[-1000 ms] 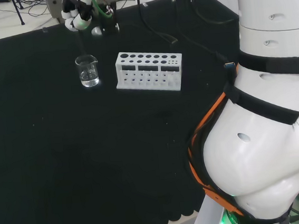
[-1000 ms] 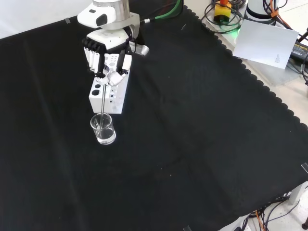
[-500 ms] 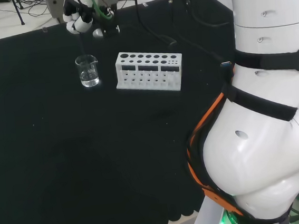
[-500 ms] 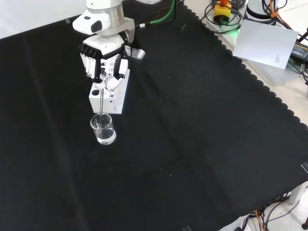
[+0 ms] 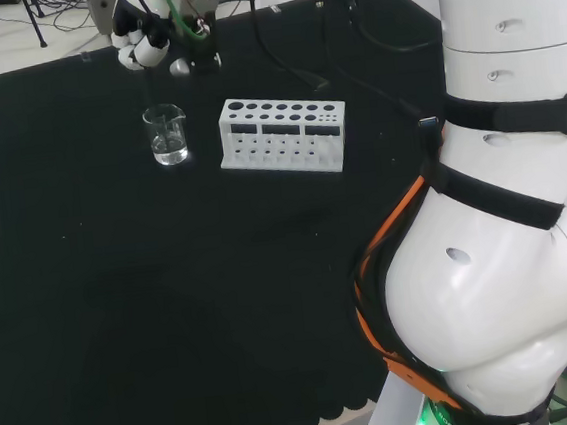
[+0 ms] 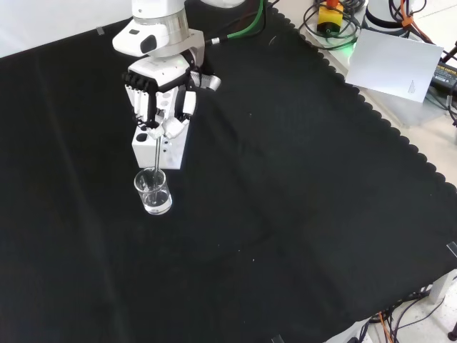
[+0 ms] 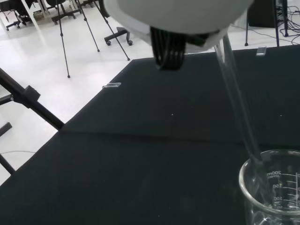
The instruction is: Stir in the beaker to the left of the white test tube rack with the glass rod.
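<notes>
A clear glass beaker (image 5: 166, 133) (image 6: 153, 191) (image 7: 274, 190) with a little liquid stands on the black cloth, left of the white test tube rack (image 5: 281, 133) in the head view. In the front view the rack (image 6: 163, 139) lies just behind the beaker. The hand (image 6: 160, 98) (image 5: 143, 42) hovers above the beaker, its fingers curled round the top of a thin glass rod (image 6: 154, 151) (image 7: 237, 100). The rod hangs down and its lower end reaches well down inside the beaker.
The arm's big white links (image 5: 503, 201) stand at the right of the head view. Cables (image 5: 299, 60) trail over the cloth behind the rack. A white sheet (image 6: 396, 64) and wires lie beyond the cloth's scalloped edge in the front view.
The hand has shifted slightly above the beaker, swinging a little left and then back right in the front view, with the rod still in the beaker. Beaker and rack have not moved.
</notes>
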